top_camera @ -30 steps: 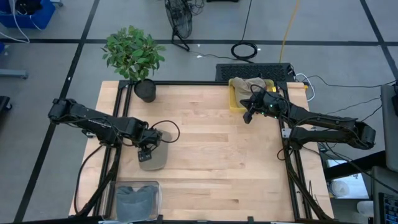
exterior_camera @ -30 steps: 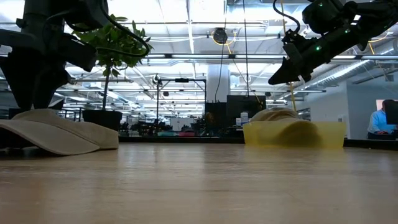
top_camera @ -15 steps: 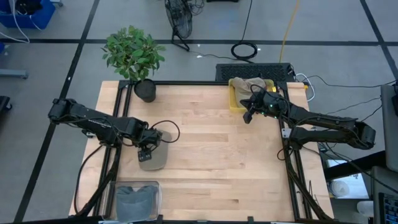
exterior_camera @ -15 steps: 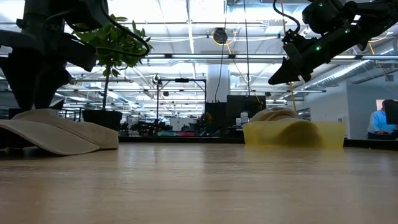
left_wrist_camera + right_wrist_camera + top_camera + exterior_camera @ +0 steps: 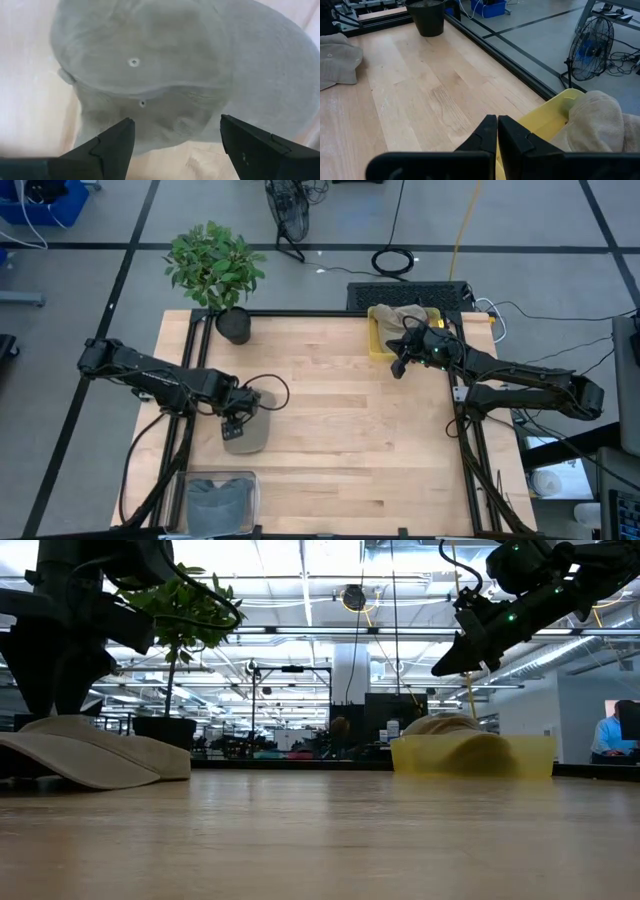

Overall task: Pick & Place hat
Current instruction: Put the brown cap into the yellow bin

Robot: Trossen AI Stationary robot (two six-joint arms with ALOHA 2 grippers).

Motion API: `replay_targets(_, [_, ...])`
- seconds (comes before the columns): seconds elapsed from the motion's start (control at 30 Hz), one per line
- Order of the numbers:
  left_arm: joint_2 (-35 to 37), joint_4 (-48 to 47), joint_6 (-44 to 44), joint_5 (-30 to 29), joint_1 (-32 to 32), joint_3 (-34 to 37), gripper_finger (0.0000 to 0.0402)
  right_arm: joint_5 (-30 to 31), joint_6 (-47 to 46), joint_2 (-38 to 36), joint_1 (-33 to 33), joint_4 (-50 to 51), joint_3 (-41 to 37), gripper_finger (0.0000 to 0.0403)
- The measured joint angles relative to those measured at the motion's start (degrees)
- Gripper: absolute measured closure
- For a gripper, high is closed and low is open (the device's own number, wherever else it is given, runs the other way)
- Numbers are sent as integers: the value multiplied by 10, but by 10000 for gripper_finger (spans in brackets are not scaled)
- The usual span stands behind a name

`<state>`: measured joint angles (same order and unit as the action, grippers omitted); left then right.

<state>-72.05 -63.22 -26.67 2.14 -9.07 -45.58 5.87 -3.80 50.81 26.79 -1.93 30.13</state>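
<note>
Hovering my left pincer (image 5: 175, 145) spread wide directly over the grey hat (image 5: 245, 432), which lies flat on the tabletop (image 5: 330, 430), I line up to straddle its crown. My right pincer (image 5: 399, 366), pressed together, waits beside the yellow bin (image 5: 378, 340).

The cap (image 5: 246, 432) is pale grey-beige, the bin (image 5: 381, 340) yellow, the table (image 5: 330, 430) light wood-grained, the plant pot (image 5: 234, 326) black, and the tray (image 5: 220, 498) seemingly grey.
</note>
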Motion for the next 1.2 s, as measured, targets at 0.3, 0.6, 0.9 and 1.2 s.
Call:
replay_targets(0.3, [-6,10,7,-23,20,2,110,0,0,0,0,0,0,399])
replay_targets(0.6, [-39,20,32,13,38,24,110,0,0,0,0,0,0,399])
replay_targets(0.9, [-38,37,87,22,78,24,210,0,0,0,0,0,0,399])
replay_targets(1.2, [-38,47,119,45,112,4,389,0,0,0,0,0,0,399])
